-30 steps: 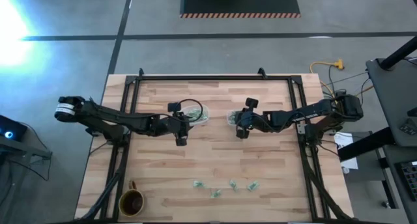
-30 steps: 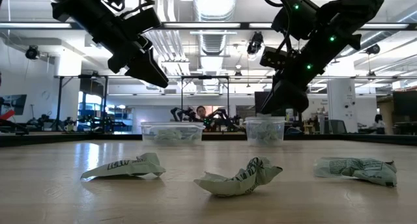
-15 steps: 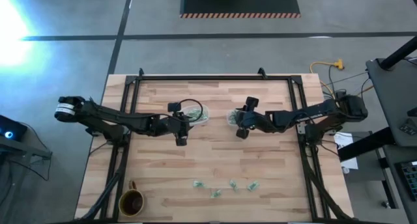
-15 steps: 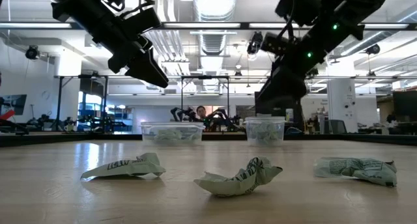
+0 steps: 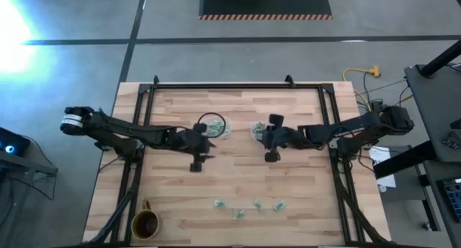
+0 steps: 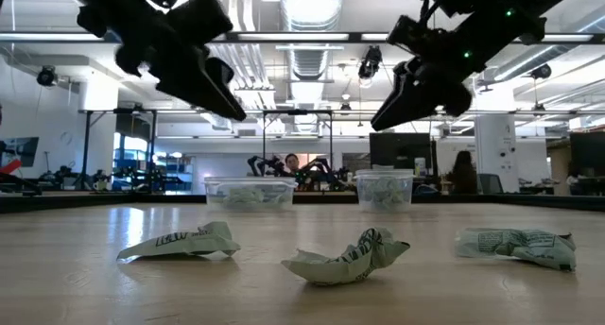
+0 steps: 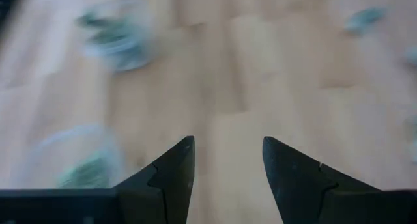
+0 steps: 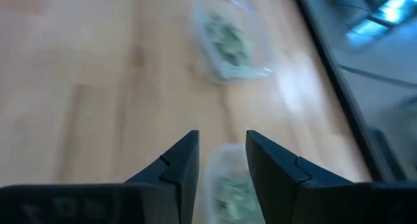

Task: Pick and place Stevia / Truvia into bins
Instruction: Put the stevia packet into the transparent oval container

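Mostly done, by the look of it. Both bins near frame centre in the high view already stocked with green-white packets: wider bin (image 5: 217,126) left of centre, square bin (image 5: 257,128) just right of it. Four loose Stevia / Truvia packets (image 5: 247,206) left on bare wood, lower centre, well apart from the bins; three of them crumpled in the low view's foreground. Mug (image 5: 145,223) lower left, untouched.

Left gripper (image 5: 195,164) just below the wider bin, above the table; fingers part open, nothing between them. Right gripper (image 5: 271,156) just below the square bin; fingers parted narrowly, empty, touching nothing. Probable next: reach toward the lower-centre packets.
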`<control>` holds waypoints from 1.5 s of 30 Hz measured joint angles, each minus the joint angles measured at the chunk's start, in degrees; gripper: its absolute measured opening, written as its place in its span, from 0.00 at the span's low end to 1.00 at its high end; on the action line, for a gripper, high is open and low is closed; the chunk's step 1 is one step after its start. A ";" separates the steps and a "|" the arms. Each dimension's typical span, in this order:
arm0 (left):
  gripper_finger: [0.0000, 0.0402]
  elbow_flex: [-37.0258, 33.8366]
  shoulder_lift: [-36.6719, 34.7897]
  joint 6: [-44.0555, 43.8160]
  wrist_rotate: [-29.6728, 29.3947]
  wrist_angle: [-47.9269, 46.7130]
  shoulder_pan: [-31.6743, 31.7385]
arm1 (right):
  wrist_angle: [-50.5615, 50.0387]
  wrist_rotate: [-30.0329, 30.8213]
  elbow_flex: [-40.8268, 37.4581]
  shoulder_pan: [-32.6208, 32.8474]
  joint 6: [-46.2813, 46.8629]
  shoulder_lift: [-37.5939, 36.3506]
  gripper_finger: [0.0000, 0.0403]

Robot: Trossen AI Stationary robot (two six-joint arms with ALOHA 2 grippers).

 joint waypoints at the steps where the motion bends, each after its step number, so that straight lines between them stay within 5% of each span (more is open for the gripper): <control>1: 0.41 0.00 0.00 -0.09 2.29 0.54 -0.27 | -0.03 -1.48 0.00 0.34 -0.09 -0.18 0.29; 14: 0.41 -4.91 0.04 -4.41 5.43 15.19 -14.29 | -0.52 -4.11 0.00 5.40 0.38 -3.14 0.27; 22: 0.41 -6.32 5.78 -4.36 -2.42 25.61 -24.94 | -0.47 -4.09 0.00 6.76 1.26 -3.92 0.24; 45: 0.41 -0.65 26.21 -8.98 -2.80 34.88 -25.97 | -1.85 -4.03 -0.15 6.78 3.40 -3.90 0.22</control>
